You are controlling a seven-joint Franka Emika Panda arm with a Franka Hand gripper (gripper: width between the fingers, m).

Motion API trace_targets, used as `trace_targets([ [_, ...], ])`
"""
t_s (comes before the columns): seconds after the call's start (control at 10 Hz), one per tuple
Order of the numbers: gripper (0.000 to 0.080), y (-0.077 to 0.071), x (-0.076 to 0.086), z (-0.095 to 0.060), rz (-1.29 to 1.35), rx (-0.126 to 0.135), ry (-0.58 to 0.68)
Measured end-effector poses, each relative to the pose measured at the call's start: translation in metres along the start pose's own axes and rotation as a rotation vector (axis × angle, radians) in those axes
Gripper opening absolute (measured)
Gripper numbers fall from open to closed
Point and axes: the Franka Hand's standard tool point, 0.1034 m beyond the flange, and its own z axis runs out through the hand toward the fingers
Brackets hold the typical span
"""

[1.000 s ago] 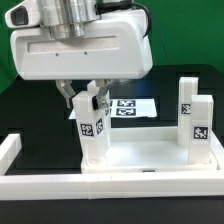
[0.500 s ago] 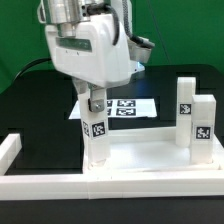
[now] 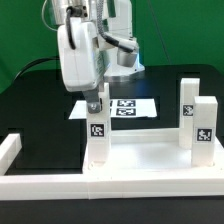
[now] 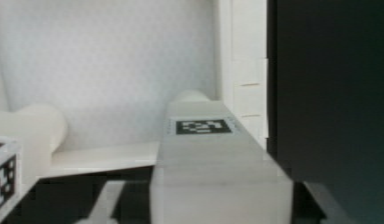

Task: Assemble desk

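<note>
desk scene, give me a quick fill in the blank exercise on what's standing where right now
1. The number of legs standing upright on the tabletop is ___.
2. The gripper is at the leg on the exterior view's ___ side.
3. The marker board lies on the ___ table behind the tabletop.

Missing words: three; left; black

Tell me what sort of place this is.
Probably a robotics lab bench. A robot arm's gripper stands over a tagged white leg, a printed marker board lies on the black table, and white border bars fence the workspace.
</note>
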Motion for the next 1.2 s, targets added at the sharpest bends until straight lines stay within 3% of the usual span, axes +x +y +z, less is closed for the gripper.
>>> trace_targets([
  [0.2, 0.0291, 0.0002, 0.0001, 0.0005, -0.041, -0.001, 0.001],
  [0.3, 0.046, 0.0006, 0.0, 0.0016, -0.048, -0.003, 0.002],
  [0.4, 0.0581, -0.0018, -0.0005, 0.0036, -0.3, -0.013, 0.029],
  [0.7, 0.0646, -0.0004, -0.0046, 0.0076, -0.601, -0.019, 0.037],
  [1.0, 0.0649, -0.0003, -0.0041, 0.0079, -0.841, -0.025, 0.036],
  [1.1, 0.0649, 0.0009, -0.003, 0.0087, -1.085, -0.043, 0.042],
  [1.2, 0.0649, 0.002, -0.0025, 0.01, -1.148, -0.046, 0.038],
])
